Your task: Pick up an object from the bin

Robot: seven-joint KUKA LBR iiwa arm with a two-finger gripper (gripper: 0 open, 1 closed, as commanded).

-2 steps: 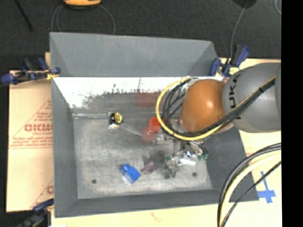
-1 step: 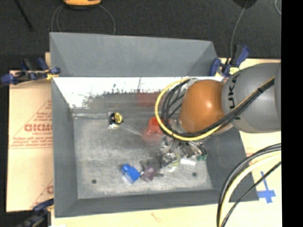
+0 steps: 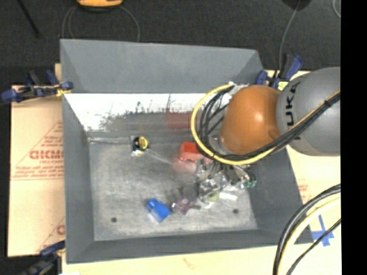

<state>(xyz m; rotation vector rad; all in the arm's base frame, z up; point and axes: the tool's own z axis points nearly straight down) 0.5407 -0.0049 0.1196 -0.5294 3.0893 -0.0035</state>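
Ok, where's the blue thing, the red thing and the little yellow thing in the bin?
blue piece (image 3: pixel 157 209), camera view, on its middle.
red piece (image 3: pixel 188 152), camera view, on its top face.
small yellow and black thing (image 3: pixel 139 144), camera view, on its yellow part.

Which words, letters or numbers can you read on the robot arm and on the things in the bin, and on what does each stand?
"UKA": black letters on the grey arm, running sideways along its casing.
Blue piece, red piece, yellow-and-black piece: no print that can be read.
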